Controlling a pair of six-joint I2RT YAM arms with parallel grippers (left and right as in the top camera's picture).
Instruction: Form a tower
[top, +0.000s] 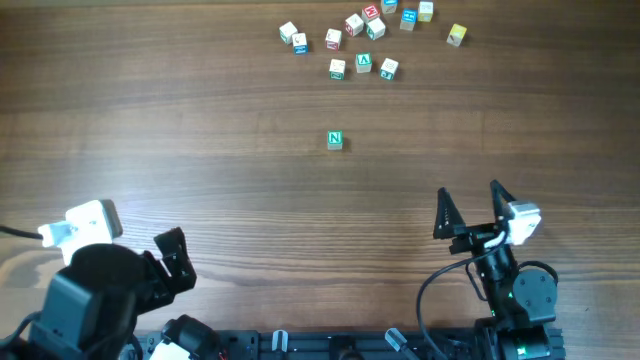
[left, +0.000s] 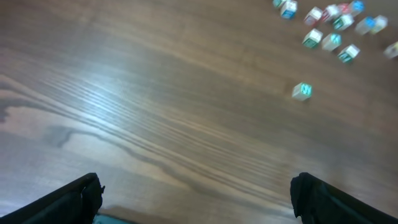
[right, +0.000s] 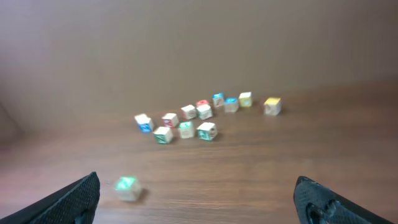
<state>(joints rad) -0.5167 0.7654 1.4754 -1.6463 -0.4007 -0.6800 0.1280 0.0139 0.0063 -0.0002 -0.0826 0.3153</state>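
Green-marked cube (top: 334, 140) looks blurred from both wrists; all fingers (top: 445, 215) spread open, empty.

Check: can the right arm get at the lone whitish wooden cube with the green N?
Probably yes. The right gripper is open and empty, and only bare wooden table lies between it and the green-N cube; the other cubes sit farther back.

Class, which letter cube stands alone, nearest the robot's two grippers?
The cube with the green N on top, alone mid-table; the other cubes are bunched together at the far edge.
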